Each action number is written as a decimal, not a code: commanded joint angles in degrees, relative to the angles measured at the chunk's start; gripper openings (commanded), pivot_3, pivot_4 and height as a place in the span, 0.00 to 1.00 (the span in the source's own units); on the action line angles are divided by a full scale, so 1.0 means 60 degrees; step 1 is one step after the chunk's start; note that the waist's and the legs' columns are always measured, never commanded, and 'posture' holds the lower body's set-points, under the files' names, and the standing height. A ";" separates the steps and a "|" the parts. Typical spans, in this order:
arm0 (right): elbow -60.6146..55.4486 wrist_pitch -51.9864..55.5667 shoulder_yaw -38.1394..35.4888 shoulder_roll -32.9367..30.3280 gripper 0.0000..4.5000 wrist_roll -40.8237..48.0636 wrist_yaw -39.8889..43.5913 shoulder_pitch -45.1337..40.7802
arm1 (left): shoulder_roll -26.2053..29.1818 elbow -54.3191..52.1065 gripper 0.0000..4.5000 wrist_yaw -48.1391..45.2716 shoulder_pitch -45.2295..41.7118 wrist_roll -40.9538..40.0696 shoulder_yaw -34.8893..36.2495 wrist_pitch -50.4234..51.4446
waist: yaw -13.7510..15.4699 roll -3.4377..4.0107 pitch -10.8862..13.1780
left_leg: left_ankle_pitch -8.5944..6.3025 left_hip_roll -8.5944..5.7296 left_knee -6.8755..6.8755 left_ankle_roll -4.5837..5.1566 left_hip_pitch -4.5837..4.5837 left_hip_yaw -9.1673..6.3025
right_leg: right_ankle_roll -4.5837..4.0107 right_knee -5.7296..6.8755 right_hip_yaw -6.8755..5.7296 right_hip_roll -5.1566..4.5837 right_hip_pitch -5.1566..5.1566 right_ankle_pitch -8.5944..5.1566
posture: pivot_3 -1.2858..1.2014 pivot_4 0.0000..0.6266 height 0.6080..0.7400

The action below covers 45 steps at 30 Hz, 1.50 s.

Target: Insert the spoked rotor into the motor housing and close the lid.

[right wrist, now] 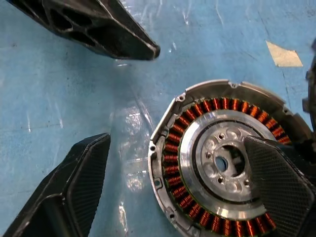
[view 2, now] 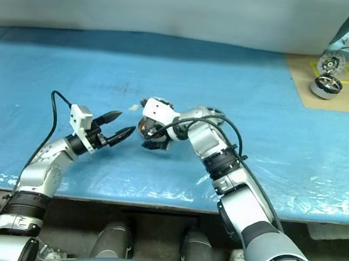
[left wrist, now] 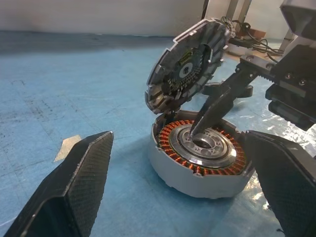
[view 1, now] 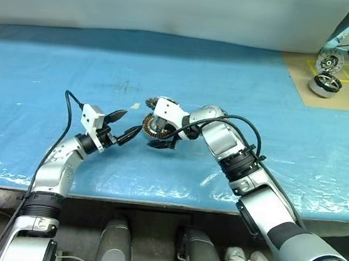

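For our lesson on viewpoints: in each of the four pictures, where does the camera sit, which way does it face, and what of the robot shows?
Left eye: on the head, facing forward and down over the blue mat; both arms meet at the motor housing.
Right eye: beside it, same scene, both arms.
Left wrist: on the left arm, facing along its open jaws toward the housing and the tilted lid.
Right wrist: on the right arm, facing down into the housing between its open jaws.
Shared: every view shows the housing.

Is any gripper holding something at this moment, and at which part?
Nothing is held. The left gripper is open beside the motor housing; the right gripper is open over it.
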 commanded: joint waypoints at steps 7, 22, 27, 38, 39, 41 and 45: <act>-0.1683 0.1251 -0.0679 -0.0718 0.99 0.1689 0.1104 -0.0425 | 0.0042 -0.0784 1.00 0.0142 0.0187 -0.0120 0.0119 0.0061 | 0.0029 -0.0001 0.0000 | 0.0000 -0.0001 0.0002 0.0000 0.0000 -0.0003 | 0.0007 0.0001 0.0001 -0.0001 0.0001 0.0004 | 0.52 0.24 1.00; -0.1866 -0.0093 -0.2202 -0.2589 0.99 0.1834 -0.2035 0.1715 | 0.0120 -0.1095 1.00 -0.0002 0.0069 -0.0665 0.0414 0.0403 | 0.0173 -0.0003 0.0001 | 0.0001 -0.0011 0.0009 -0.0001 0.0022 0.0003 | 0.0003 0.0005 0.0010 0.0009 0.0012 0.0001 | 0.52 0.24 1.00; -0.0776 -0.0173 -0.2632 -0.1615 0.99 0.2023 -0.3339 0.1596 | 0.0215 -0.1168 1.00 -0.0345 -0.0065 -0.0772 0.0281 0.0678 | 0.0185 -0.0002 0.0001 | 0.0001 -0.0012 0.0008 -0.0002 0.0018 0.0008 | -0.0014 0.0003 0.0013 0.0006 0.0012 -0.0009 | 0.52 0.24 1.00; 0.3274 -0.2793 -0.2917 -0.0351 0.99 0.1841 -0.5257 0.0482 | 0.0667 -0.1793 1.00 -0.1270 0.0207 -0.0591 -0.0469 0.1210 | 0.0197 0.0003 0.0004 | 0.0001 -0.0010 0.0006 -0.0003 0.0007 0.0009 | -0.0015 0.0003 0.0010 0.0003 0.0005 -0.0010 | 0.52 0.24 1.00; 0.3551 -0.2953 -0.2914 -0.0287 0.99 0.1841 -0.5284 0.0403 | 0.0663 -0.1785 1.00 -0.1258 0.0203 -0.0583 -0.0469 0.1209 | 0.0197 0.0003 0.0004 | 0.0001 -0.0010 0.0006 -0.0002 0.0008 0.0010 | -0.0018 0.0003 0.0010 0.0003 0.0005 -0.0011 | 0.52 0.24 1.00; 0.3966 -0.3201 -0.2884 -0.0150 0.99 0.1846 -0.5300 0.0309 | 0.0653 -0.1771 1.00 -0.1240 0.0194 -0.0585 -0.0462 0.1220 | 0.0197 0.0003 0.0004 | 0.0001 -0.0010 0.0005 -0.0003 0.0008 0.0010 | -0.0017 0.0004 0.0008 0.0004 0.0005 -0.0011 | 0.52 0.24 1.00; 0.4586 -0.3490 -0.2926 0.0265 0.99 0.1915 -0.5277 0.0269 | 0.0655 -0.1745 1.00 -0.1202 0.0191 -0.0548 -0.0450 0.1204 | 0.0165 0.0003 0.0004 | 0.0001 -0.0009 0.0004 -0.0003 0.0009 0.0011 | -0.0010 0.0003 0.0008 0.0004 0.0005 -0.0007 | 0.52 0.24 1.00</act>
